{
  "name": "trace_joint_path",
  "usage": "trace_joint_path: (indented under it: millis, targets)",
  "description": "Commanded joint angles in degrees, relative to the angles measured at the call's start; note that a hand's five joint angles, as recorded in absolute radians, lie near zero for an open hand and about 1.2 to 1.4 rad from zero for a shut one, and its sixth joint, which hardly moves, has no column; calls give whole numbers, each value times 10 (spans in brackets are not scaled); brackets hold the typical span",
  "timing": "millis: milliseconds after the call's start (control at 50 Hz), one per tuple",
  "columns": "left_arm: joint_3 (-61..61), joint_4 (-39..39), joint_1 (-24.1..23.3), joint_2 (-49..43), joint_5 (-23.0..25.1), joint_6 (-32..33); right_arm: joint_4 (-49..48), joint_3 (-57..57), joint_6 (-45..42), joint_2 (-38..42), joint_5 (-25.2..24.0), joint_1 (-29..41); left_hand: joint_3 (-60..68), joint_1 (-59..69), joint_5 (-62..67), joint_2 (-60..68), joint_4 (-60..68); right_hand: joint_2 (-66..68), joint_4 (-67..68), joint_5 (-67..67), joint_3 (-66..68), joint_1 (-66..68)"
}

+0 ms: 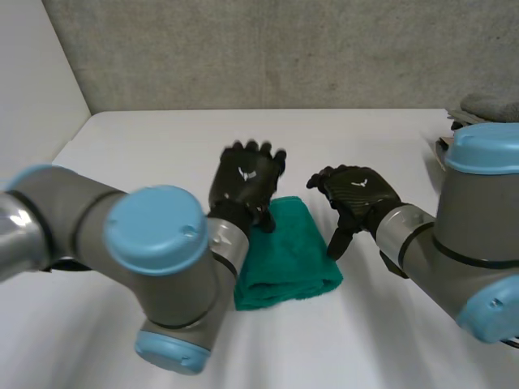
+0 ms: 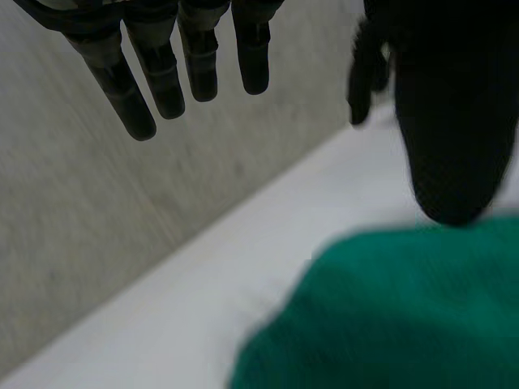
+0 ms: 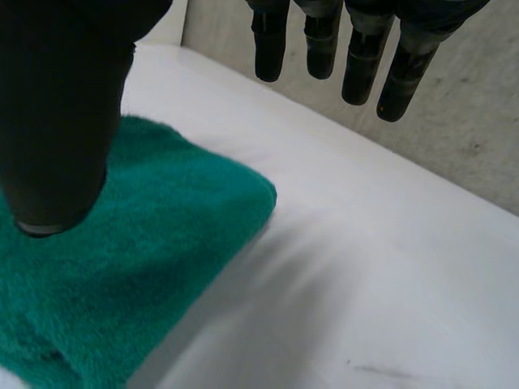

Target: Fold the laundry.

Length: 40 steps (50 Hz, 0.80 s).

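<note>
White table (image 1: 162, 138) against a grey speckled wall (image 1: 243, 49). Grey bundle (image 1: 486, 105) at the far right edge, well apart from the work.

Head view: green towel (image 1: 288, 251) lies mid-table, already folded into a compact rectangle, with its thick layered edge toward the robot. Left hand (image 1: 246, 177) hovers over the towel's far left corner. Right hand (image 1: 361, 194) sits just beside its right edge, thumb pointing down. Both are empty, fingers loosely spread. Judgement: the hands bracket the towel either to press it flat or to lift clear, and the fold looks close to finished.

Left wrist view: fingers (image 2: 166, 77) straight and apart, nothing held between them and the thumb (image 2: 454, 138). The thumb hangs above the towel's (image 2: 389, 316) far edge; cannot tell if it touches. Bare table runs from that edge to the wall, so there is room to draw off that way.

Right wrist view: fingers (image 3: 361, 69) straight, out over bare table. Thumb (image 3: 57, 121) is over the towel (image 3: 122, 275) near its rounded corner, contact unclear. Nothing gripped. Open table beside the towel and on toward the wall, nothing to snag. The layered near edge may want a final smoothing
</note>
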Motion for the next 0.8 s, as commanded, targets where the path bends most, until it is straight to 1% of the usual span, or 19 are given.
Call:
trace_joint_path:
  millis: [20,80,180,260,280,340,400,420,480,500,520,560,580,600,640,660,720,740,800]
  targets:
    - [19,-56,-4,-75,-72,24,-1,-45,-17,79,-12,21,34,37,30,33,33,-28,-34,-37,-22,-21]
    - [9,-71,3,-75,-73,37,4,-62,-26,114,-20,44,24,27,20,23,23,-28,-34,-37,-22,-21]
    - [-13,-88,15,-75,-68,43,4,-82,-57,160,-16,50,19,21,15,18,18,-28,-34,-37,-22,-21]
    - [-15,-92,14,-75,-68,44,6,-91,-99,176,0,51,19,21,15,18,18,-28,-34,-37,-22,-21]
    - [-14,-93,14,-75,-68,44,5,-91,-116,175,13,52,19,21,15,18,18,-28,-34,-37,-22,-21]
    - [-11,-93,16,-71,-67,45,4,-90,-134,167,26,53,19,21,15,18,18,-28,-34,-37,-22,-21]
    - [-4,-93,22,-61,-66,46,0,-83,-136,137,37,53,17,20,14,16,16,-28,-34,-37,-22,-21]
    - [-3,-93,24,-58,-66,46,-5,-75,-136,112,36,53,17,20,13,16,16,-28,-34,-37,-22,-21]
    - [10,-92,30,-25,-52,50,-22,-55,-135,74,38,54,19,21,15,18,18,-28,-34,-37,-22,-21]
    - [13,-92,31,-16,-42,51,-46,-32,-135,55,37,53,19,21,15,18,18,-28,-34,-37,-22,-21]
    - [18,-90,33,2,-18,52,-61,-17,-135,46,36,53,21,23,17,20,20,-28,-34,-37,-22,-21]
    - [22,-89,40,17,12,53,-97,15,-136,28,35,55,22,25,19,21,21,-28,-34,-37,-22,-21]
    - [23,-89,48,24,30,53,-134,52,-137,4,36,59,24,26,20,23,23,-28,-34,-37,-22,-21]
    - [25,-90,68,38,65,53,-151,70,-137,-11,35,63,27,30,24,26,26,-28,-34,-37,-22,-21]
    - [25,-91,86,51,102,53,-188,111,-141,-34,35,71,29,32,25,28,28,-28,-34,-37,-22,-21]
    - [24,-92,98,64,142,53,-223,150,-144,-51,35,79,29,32,25,28,28,-28,-34,-37,-22,-21]
    - [24,-95,106,84,213,49,-268,198,-145,-52,34,94,34,37,30,33,33,-28,-34,-37,-22,-21]
    - [24,-100,108,91,252,48,-293,222,-145,-47,33,101,34,37,30,33,33,-28,-34,-37,-22,-21]
    - [24,-120,114,99,313,47,-334,255,-145,-22,35,114,32,35,29,31,31,-28,-34,-37,-22,-21]
